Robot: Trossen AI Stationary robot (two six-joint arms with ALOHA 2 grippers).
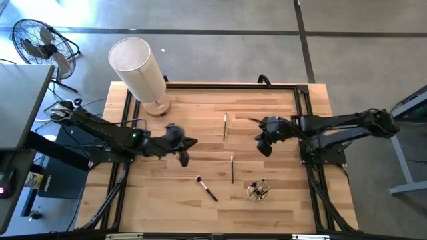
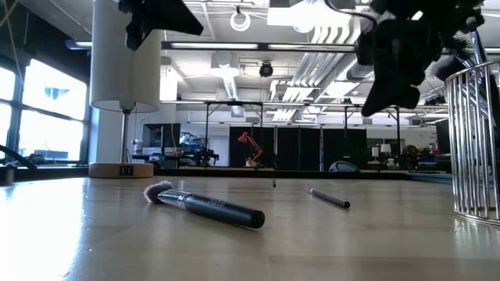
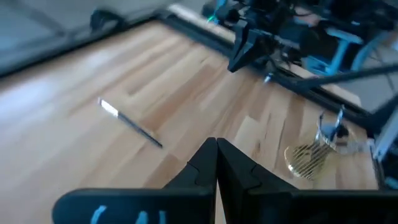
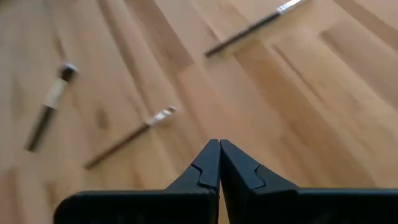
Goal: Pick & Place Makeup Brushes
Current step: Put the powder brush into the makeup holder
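Three makeup brushes lie flat on the wooden table. In the high view they are two dark slim ones and a thicker dark one with a pale bristle tip. The low view shows the thick brush nearest and a slim brush behind it. My left gripper hovers left of the brushes, shut and empty. My right gripper hovers right of them, also shut and empty. The right wrist view looks down on all three brushes.
A wire holder stands near the table's near right part, right of the thick brush. A lamp with a white cylindrical shade stands on its round base at the far left corner. A fan stands on the floor beyond the table.
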